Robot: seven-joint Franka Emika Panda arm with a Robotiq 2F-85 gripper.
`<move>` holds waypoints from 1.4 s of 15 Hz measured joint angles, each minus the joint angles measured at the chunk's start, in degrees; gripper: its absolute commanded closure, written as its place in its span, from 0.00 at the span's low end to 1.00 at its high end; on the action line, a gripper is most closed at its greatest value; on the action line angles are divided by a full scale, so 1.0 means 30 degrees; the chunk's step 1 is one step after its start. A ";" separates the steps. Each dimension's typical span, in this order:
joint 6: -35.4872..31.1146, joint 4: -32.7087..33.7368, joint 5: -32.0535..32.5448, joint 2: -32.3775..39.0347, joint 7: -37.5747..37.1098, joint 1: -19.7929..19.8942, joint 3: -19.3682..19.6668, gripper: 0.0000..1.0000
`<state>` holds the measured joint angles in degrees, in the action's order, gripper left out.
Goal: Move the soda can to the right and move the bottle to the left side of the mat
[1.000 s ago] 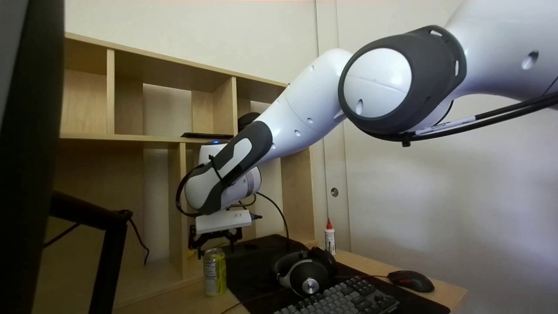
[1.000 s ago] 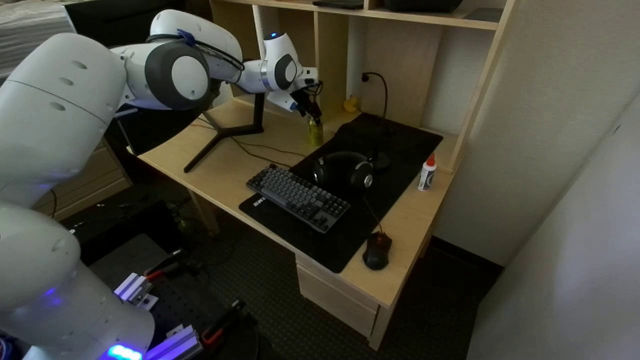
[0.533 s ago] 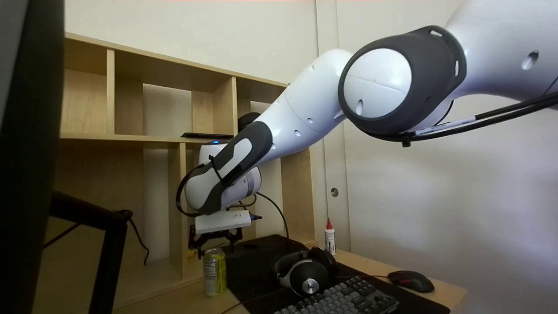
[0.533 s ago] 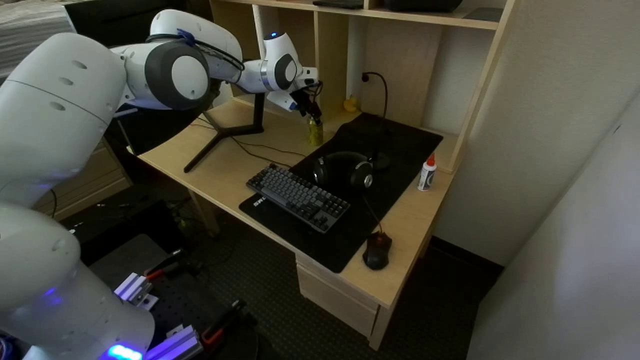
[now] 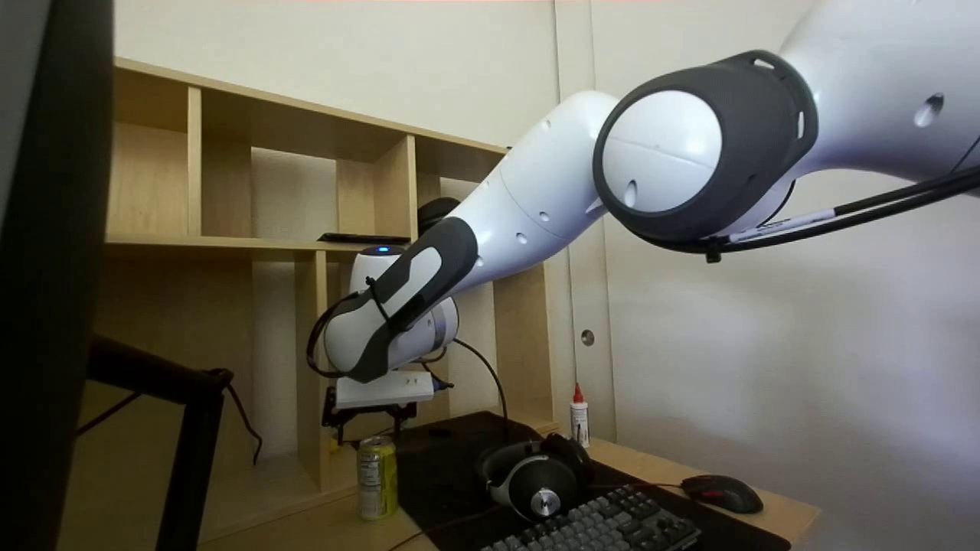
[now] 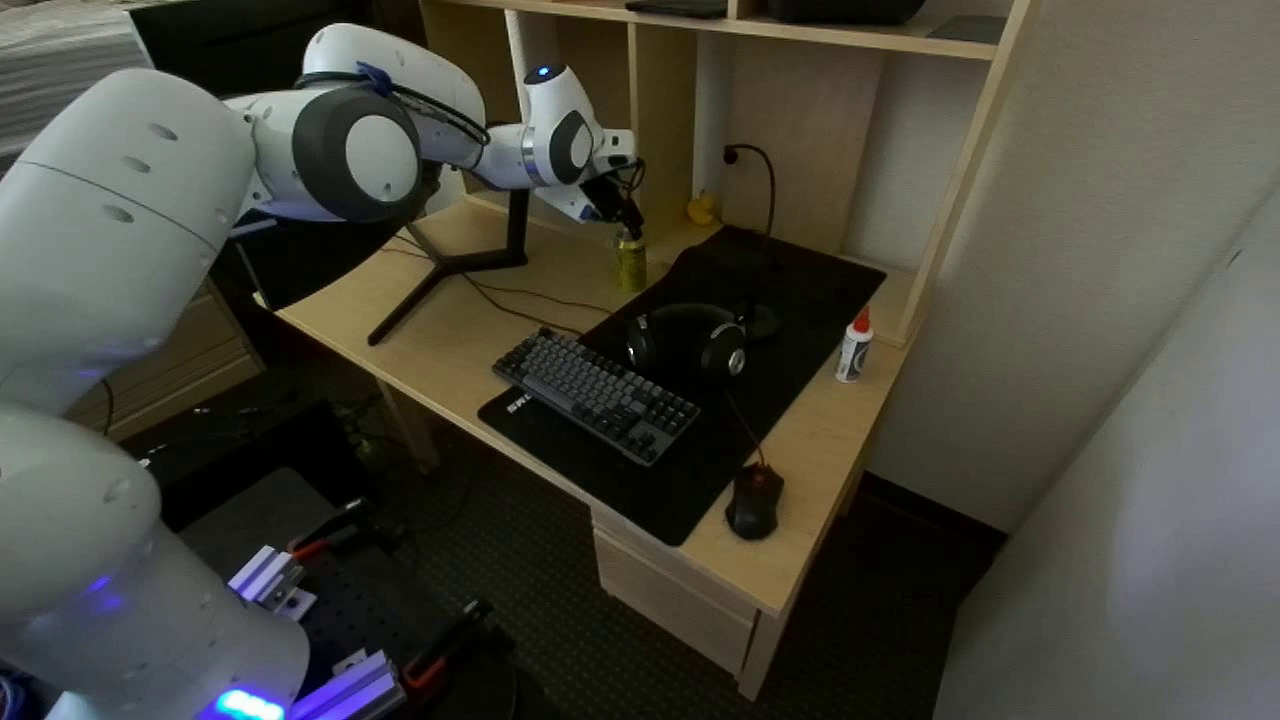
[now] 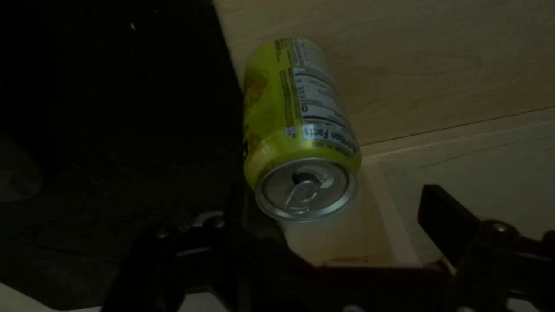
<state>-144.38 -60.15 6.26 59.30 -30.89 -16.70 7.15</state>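
We're hovering, likely pre-grasp, step 1: hand [image 7: 334,199] spread, empty, can [image 7: 299,117] just below; we're probably needing centering, lowering.

My fingers [image 7: 446,223] are black; my arm [image 5: 528,191] is white with dark grey joints and a blue light [image 5: 382,249]. The can [image 7: 297,125] is yellow-green, patched with orange, its panel white with dark print, its top silver. The bottle [image 6: 854,352] is white with a dark-printed label and a red tip. The mat [image 6: 695,470] is black with white lettering, the keyboard [image 6: 597,393] grey and black, the mouse [image 6: 754,502] black touched with red, the headphones [image 5: 538,484] black with a silver disc.
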 measured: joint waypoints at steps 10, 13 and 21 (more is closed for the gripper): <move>0.0176 -0.0004 0.0012 -0.0003 -0.0719 -0.0049 0.0117 0.00; 0.0670 -0.0004 0.0013 -0.0017 -0.1362 -0.0151 0.0256 0.00; 0.0116 0.0128 0.0008 0.0014 -0.2230 -0.0132 0.0400 0.00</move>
<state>-144.03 -59.77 6.29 59.34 -37.58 -17.09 8.35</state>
